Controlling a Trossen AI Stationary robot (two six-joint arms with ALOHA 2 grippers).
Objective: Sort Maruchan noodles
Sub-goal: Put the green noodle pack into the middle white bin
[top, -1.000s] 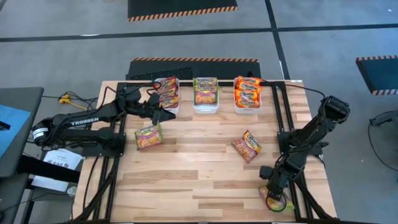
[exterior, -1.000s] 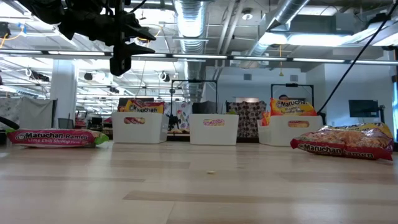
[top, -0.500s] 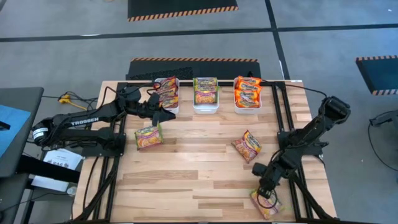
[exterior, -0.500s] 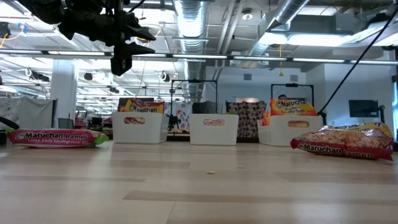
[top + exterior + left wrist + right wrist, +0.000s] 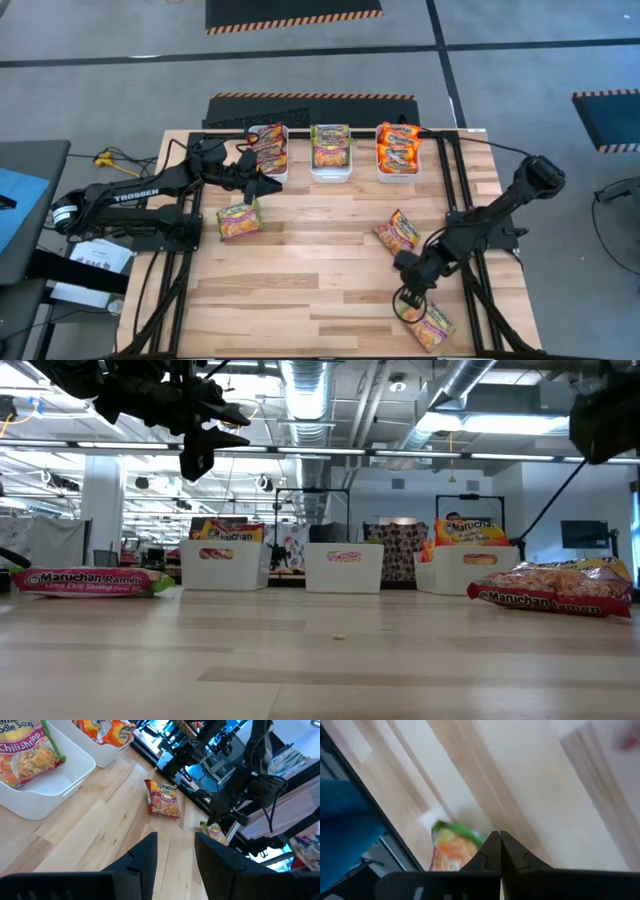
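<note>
Crinkly plastic packets like these Maruchan noodles should be light, slick and brittle inside, so a pinch on a sealed edge looks safer than squeezing the middle. Three lie loose on the counter point(image 5: 330, 290): a green-edged packet point(image 5: 239, 219) near the left side, a red-edged one point(image 5: 398, 233) right of centre, and another packet point(image 5: 430, 322) at the front right corner; the rest sit in three white bins point(image 5: 331, 170). Right gripper point(image 5: 405, 303), arm stretched low, hovers just beside that corner packet with jaws shut and empty. Left gripper point(image 5: 268, 183) hangs by the left bin, jaws partly open, holding nothing.
</note>
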